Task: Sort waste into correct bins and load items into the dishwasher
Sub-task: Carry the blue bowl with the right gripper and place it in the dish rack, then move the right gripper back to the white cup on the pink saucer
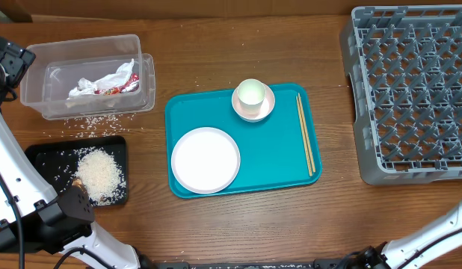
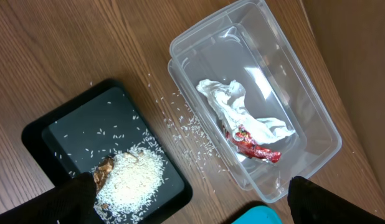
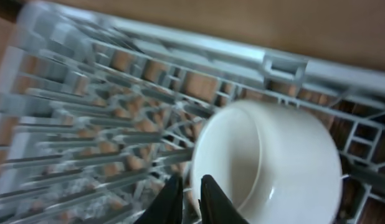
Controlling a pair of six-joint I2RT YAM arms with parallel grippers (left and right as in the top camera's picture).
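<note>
My right gripper [image 3: 191,180] is shut on the rim of the pale small bowl [image 3: 286,155], one finger outside and one inside, over the grey dishwasher rack [image 3: 86,112]; the view is blurred. My left gripper [image 2: 195,202] hangs wide open and empty above the wood between the black tray [image 2: 86,118] and the clear tub [image 2: 304,93]. The napkin [image 2: 233,106] and red wrapper [image 2: 258,146] lie in the tub. Rice [image 2: 133,180] and a brown scrap [image 2: 104,169] sit in the black tray. The plate [image 1: 205,159], the cup [image 1: 251,93] on its saucer [image 1: 267,109] and the chopsticks [image 1: 304,134] are on the teal tray [image 1: 276,157].
Loose rice grains [image 1: 93,123] are scattered on the table between the tub and the black tray. The rack [image 1: 410,90] fills the right side and runs past the overhead view's edge. My left arm [image 1: 59,217] crosses the lower left corner.
</note>
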